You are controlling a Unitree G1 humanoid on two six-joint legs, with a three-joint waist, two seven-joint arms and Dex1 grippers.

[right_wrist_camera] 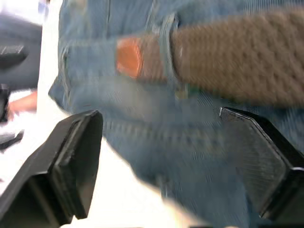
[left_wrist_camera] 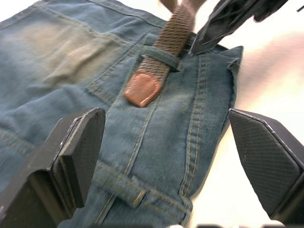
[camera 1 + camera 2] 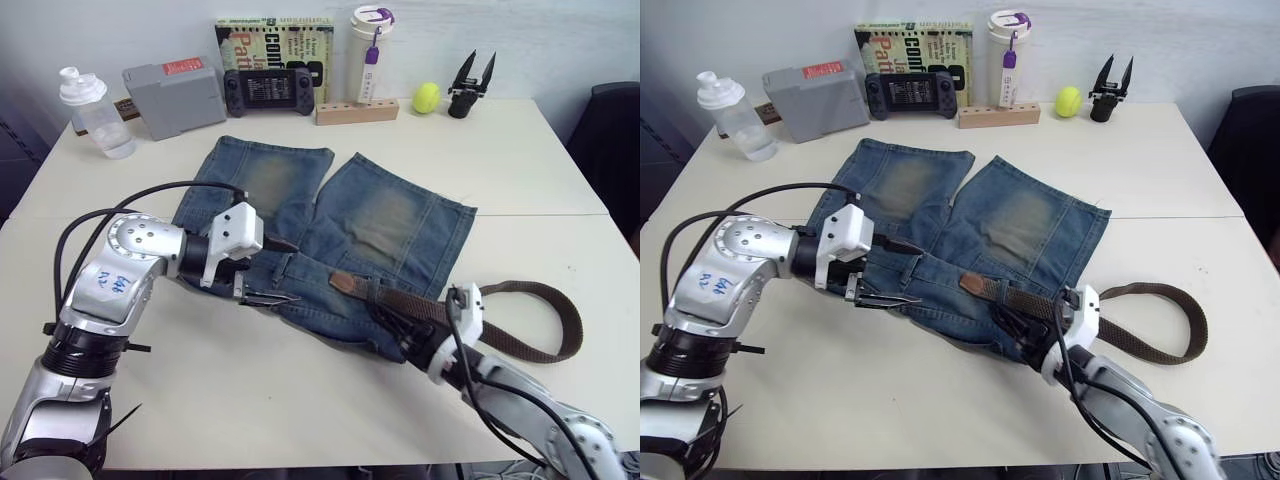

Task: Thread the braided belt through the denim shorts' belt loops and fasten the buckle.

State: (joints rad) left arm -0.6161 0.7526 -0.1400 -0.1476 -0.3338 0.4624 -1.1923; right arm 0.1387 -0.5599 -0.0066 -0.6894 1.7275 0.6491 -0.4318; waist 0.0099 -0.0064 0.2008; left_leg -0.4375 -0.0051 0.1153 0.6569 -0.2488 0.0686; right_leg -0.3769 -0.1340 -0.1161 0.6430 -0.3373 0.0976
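A pale table [image 3: 300,400] fills most of the head views, and the denim shorts [image 3: 390,215] lie flat at its middle, legs toward the top of the frame and waistband toward the bottom. The braided belt [image 3: 555,300] runs from a wide curve on the bare tabletop at the right of the frame, back leftward along the waistband. Its tan leather tip [image 2: 141,89] has passed under one of the belt loops [image 2: 161,55] and lies flat on the denim just past it; another loop sits further along the waistband, with no strap in it. I cannot make out the buckle.

The left gripper [image 3: 268,270] sits at the left end of the waistband, center-left in the frame, its fingers [image 2: 78,147] spread wide apart over the denim and holding nothing. The right gripper [image 3: 1015,315] is low at center-right, at the strap on the waistband; its fingers [image 1: 78,156] also stand apart, with belt and denim between them, not clamped.

Along the top edge stand a clear bottle [image 3: 95,110], a grey box [image 3: 175,95], a game controller [image 3: 268,92], a book [image 3: 275,45], a white tumbler [image 3: 370,55], a wooden block [image 3: 357,110], a yellow-green ball [image 3: 427,97] and a spare black gripper [image 3: 470,85].
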